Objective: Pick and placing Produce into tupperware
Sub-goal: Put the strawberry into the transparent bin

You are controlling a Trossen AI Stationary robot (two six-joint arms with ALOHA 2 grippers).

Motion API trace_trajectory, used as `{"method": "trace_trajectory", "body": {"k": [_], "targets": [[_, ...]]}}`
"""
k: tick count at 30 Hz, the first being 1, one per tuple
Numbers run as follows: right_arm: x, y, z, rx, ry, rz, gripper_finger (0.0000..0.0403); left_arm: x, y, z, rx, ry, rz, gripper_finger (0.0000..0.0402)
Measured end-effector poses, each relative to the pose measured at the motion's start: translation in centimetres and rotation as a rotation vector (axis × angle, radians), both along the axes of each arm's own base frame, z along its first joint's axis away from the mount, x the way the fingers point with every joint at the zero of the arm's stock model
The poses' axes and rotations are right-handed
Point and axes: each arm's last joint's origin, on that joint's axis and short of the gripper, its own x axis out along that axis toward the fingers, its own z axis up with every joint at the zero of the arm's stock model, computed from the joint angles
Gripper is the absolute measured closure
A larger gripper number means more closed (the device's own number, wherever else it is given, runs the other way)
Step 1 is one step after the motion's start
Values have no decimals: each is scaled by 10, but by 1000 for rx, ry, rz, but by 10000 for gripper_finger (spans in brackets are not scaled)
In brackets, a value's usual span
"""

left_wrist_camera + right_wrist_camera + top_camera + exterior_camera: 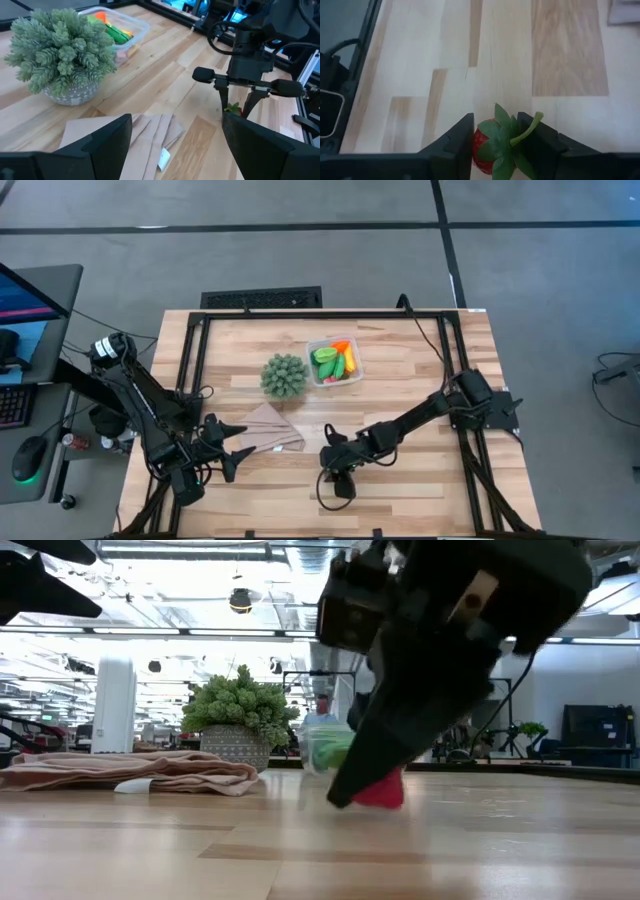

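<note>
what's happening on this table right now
The right gripper is down at the near part of the wooden table, its fingers closed on a small red strawberry that sits on the wood. The clear tupperware further back already holds green, orange and yellow produce, next to a spiky green plant. The left gripper waits open by the tan cloth.

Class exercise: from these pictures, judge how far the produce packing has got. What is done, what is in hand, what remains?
Done: several pieces, green and orange among them, lie in the tupperware. In hand: the right end effector is shut on a strawberry low at the table. Left: carrying it to the tupperware. No other loose produce shows. The left end effector waits open by the cloth.
</note>
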Motion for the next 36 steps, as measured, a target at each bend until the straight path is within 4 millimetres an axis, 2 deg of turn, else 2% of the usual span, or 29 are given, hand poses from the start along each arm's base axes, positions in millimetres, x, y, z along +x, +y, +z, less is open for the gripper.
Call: {"method": "trace_trajectory", "body": {"k": [9,16,19,28,36], "targets": [[5,-20,40,21,-107,-57,250,2,2,0,11,-3,16,102],[2,-41,74,-36,-181,-76,271,3,3,0,11,-3,20,102],[-3,-55,88,-94,-182,-99,274,3,3,0,9,-4,20,102],[-22,-104,122,-244,-161,-200,246,3,3,0,8,-5,20,102],[-30,-154,134,-336,-141,-269,285,3,3,1,16,-19,27,102]]}}
